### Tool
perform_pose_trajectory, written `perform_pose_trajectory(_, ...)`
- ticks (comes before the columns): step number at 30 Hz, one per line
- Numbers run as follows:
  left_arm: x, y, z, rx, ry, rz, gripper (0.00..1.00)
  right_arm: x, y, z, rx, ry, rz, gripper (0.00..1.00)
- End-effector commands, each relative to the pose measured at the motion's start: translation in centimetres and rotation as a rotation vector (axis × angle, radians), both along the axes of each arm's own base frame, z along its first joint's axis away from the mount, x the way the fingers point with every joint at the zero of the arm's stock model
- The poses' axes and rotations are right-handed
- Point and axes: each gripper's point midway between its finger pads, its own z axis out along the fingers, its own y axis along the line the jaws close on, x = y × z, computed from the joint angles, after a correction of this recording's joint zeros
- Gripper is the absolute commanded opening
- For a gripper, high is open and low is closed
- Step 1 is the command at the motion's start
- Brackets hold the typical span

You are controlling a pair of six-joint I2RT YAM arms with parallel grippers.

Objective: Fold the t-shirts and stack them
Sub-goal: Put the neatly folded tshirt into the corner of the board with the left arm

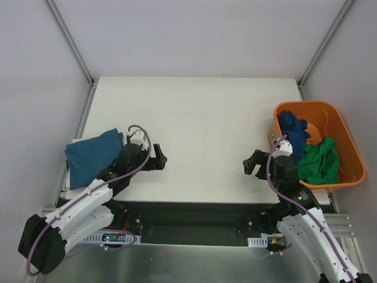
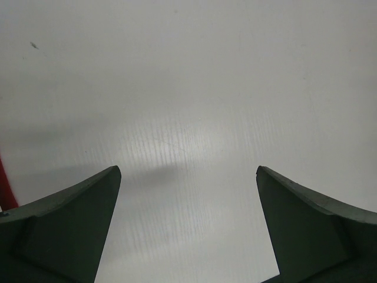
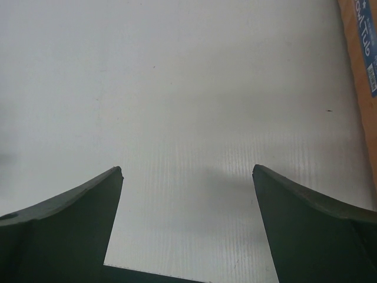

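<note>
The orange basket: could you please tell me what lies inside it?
The orange basket holds a crumpled dark blue t-shirt and a green t-shirt beside it. Anything lying beneath them is covered and cannot be seen.

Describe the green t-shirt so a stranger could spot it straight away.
Look to the right edge of the white table, where an orange basket sits. Of the two crumpled shirts in it, the green t-shirt fills its near end. Its bright green sets it apart from the dark blue t-shirt bunched beside it.
</note>
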Motion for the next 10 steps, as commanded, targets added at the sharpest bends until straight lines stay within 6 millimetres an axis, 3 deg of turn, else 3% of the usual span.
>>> perform_pose_trajectory(1,1.3,-1.8,4.5,-0.106,-0.191,-0.066,0.99,1.3,-0.4,0.4,0.038,-0.053,-0.072,0.97)
perform_pose_trajectory(6,0.5,-1.0,4.6,-0.091,-0.237,-0.07,0.99,1.9,-1.4,0.7,-0.006,-0.049,-0.128,0.96)
perform_pose_trajectory(10,0.1,0.1,6.4,-0.092,-0.315,-0.052,0.99,2.2,-1.5,2.2,0.002,-0.081,-0.14,0.96)
